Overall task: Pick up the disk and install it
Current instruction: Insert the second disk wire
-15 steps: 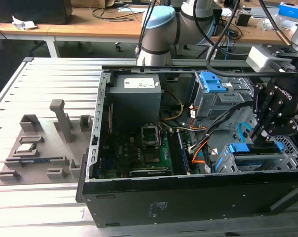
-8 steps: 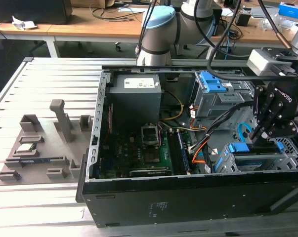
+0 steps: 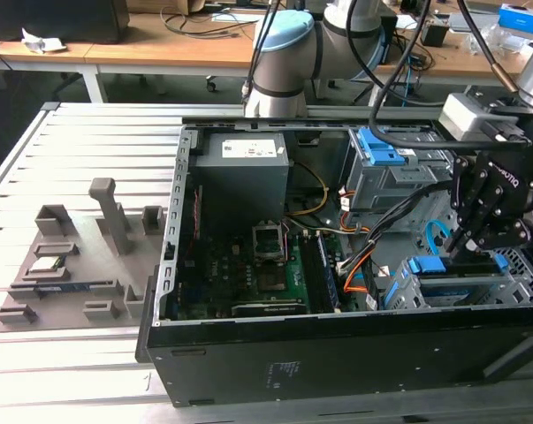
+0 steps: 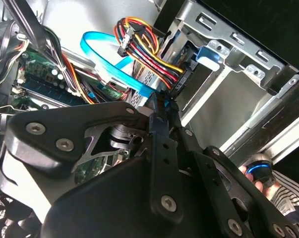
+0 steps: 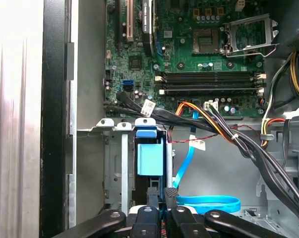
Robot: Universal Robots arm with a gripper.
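In the exterior view my gripper hangs over the grey drive cage at the front right corner of the open computer case. The disk stands on edge in that cage, its blue carrier bracket showing at the top. In the first wrist view my gripper is shut on the thin blue edge of the disk, which sits down in the cage slot. In the second wrist view the fingertips pinch the same blue edge; most of the silver body is hidden.
A blue flat cable and orange, red and black wires run close beside the cage. The motherboard, power-supply box and a second cage with blue latches fill the case. A person's hand is near the case edge.
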